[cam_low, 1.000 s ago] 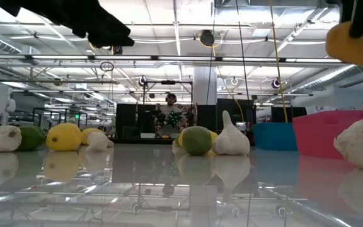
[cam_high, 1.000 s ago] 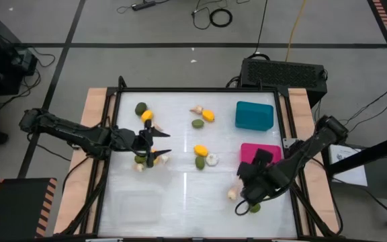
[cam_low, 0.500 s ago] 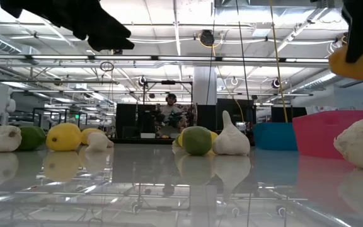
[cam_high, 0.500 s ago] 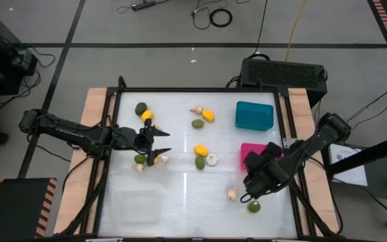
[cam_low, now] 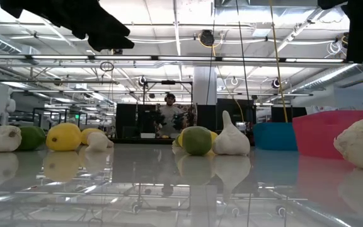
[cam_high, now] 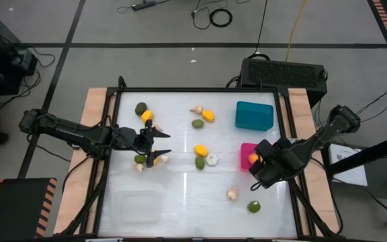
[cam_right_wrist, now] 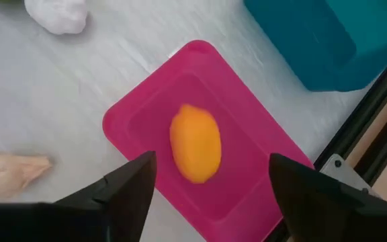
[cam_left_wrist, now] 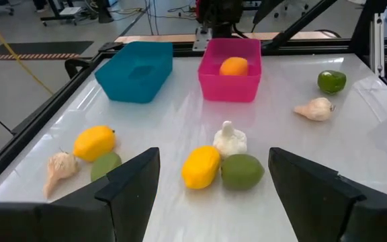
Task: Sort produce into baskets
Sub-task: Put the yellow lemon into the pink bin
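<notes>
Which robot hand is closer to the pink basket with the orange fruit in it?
The right. The right gripper hangs open directly above the pink basket, where the orange fruit lies. The left gripper is far across the table, over the produce near the other side.

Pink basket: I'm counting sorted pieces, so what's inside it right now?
One orange fruit lies inside the pink basket, with nothing else on the floor that shows. The right gripper hangs open above it and its fingers hide the basket's near edge.

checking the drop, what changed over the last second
The right pincer carried the orange fruit over the pink bin, opened and let it go; it now lies inside. The left pincer stayed open and the other produce did not move.
</notes>
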Controlling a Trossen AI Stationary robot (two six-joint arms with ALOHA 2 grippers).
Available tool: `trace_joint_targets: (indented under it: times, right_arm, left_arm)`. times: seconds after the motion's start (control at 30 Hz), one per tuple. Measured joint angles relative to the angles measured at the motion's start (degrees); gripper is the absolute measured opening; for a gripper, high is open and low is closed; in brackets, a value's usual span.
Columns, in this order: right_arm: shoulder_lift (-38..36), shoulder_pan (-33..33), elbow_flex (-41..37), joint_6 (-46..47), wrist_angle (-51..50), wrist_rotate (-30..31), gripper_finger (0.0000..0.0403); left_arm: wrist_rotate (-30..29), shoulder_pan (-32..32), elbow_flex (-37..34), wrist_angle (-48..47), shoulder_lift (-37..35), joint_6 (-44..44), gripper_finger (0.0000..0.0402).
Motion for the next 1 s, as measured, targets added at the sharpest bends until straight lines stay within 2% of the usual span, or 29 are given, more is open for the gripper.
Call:
trace_joint_targets:
  times: [0.23,0.5,0.67,0.9,1.0]
  right_arm:
    - [-0.07,-0.6,0.0,-0.23,0.94,0.2,0.0303]
    - [-0.06,-1.06,0.0,-7.44,13.6,1.53,0.0304]
    - [0.5,-2.03,0.0,-13.82,28.48,1.81,0.0304]
    - [8.06,-3.5,0.02,-35.86,56.53,1.75,0.0304]
    - [11.86,-5.1,0.02,-42.24,63.83,2.69,0.0304]
  left_arm:
    - [0.0,0.0,0.0,-0.02,0.0,-1.1,0.0286]
    - [0.31,0.0,0.0,-0.61,0.0,-1.33,0.0286]
    - [0.39,0.0,0.0,-6.76,-1.52,-4.03,0.0286]
    - [0.52,0.0,-0.02,-16.97,-3.69,-11.49,0.0286]
    - [0.35,0.0,-0.02,-18.26,-3.82,-11.88,0.0286]
